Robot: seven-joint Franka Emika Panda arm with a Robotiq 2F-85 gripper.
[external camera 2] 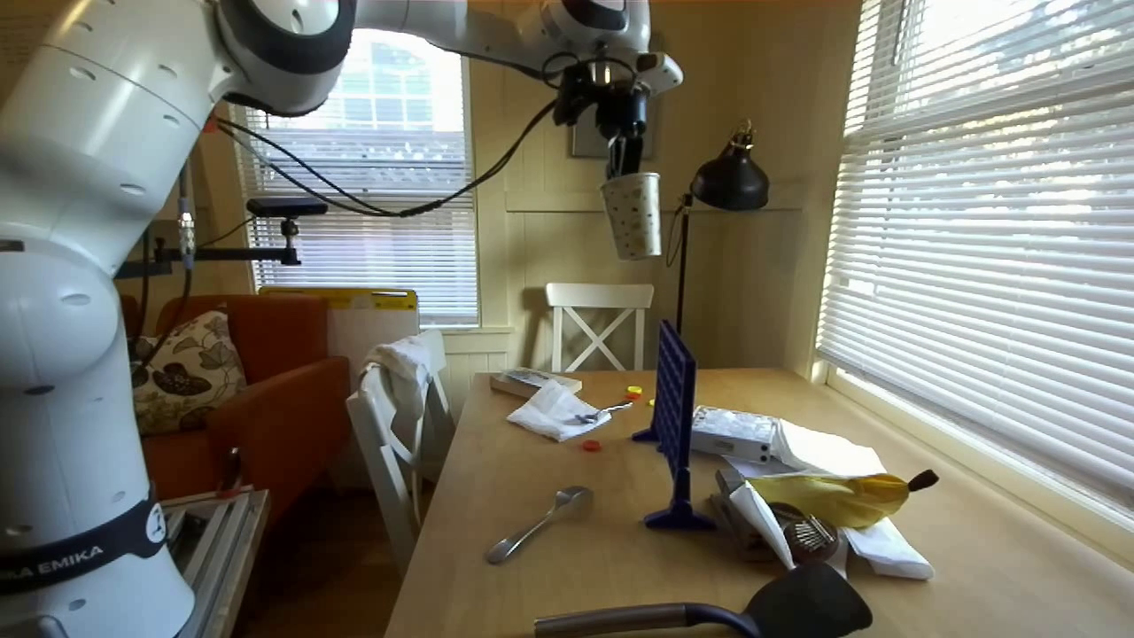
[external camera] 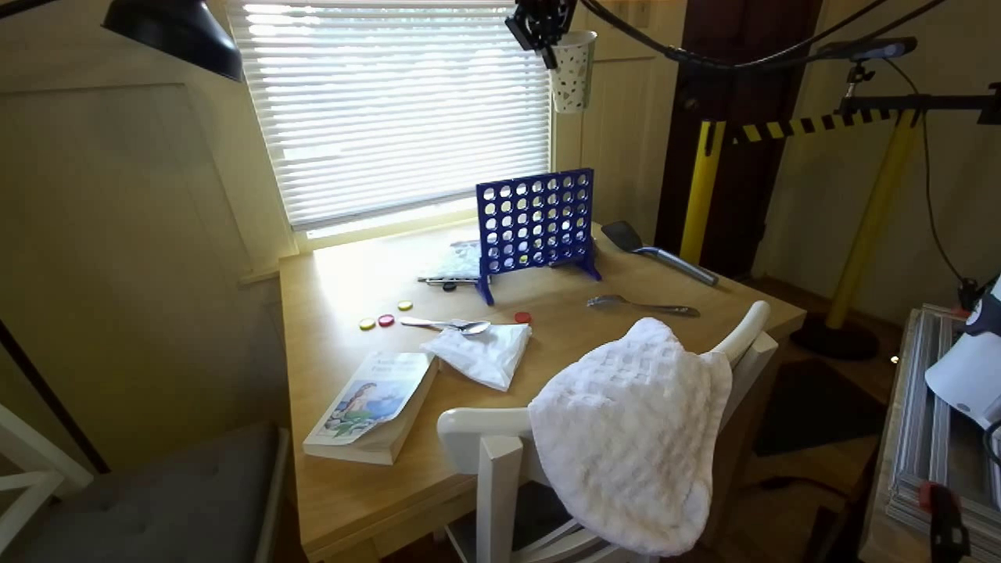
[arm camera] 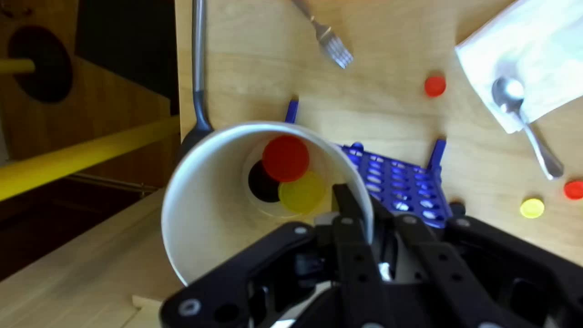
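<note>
My gripper [arm camera: 362, 200] is shut on the rim of a white speckled paper cup [arm camera: 205, 218], one finger inside the wall and one outside. The cup holds a red disc [arm camera: 285, 158], a yellow disc [arm camera: 302, 192] and a black disc [arm camera: 263, 183] at its bottom. In both exterior views the gripper [external camera: 547, 47] [external camera 2: 625, 159] holds the cup [external camera: 575, 86] [external camera 2: 634, 221] high above the table, slightly tilted. Below stands a blue upright grid [external camera: 530, 225] with rows of holes; it also shows in the wrist view [arm camera: 396, 182].
On the table lie a fork [external camera: 645, 305], spatula [external camera: 672, 262], white packet [external camera: 485, 356] with a spoon [external camera: 446, 324], book [external camera: 375, 403] and loose discs [external camera: 522, 317]. A box [external camera 2: 733, 434] and yellow pouch [external camera 2: 824, 498] lie behind the grid. A towel [external camera: 633, 438] hangs on a chair.
</note>
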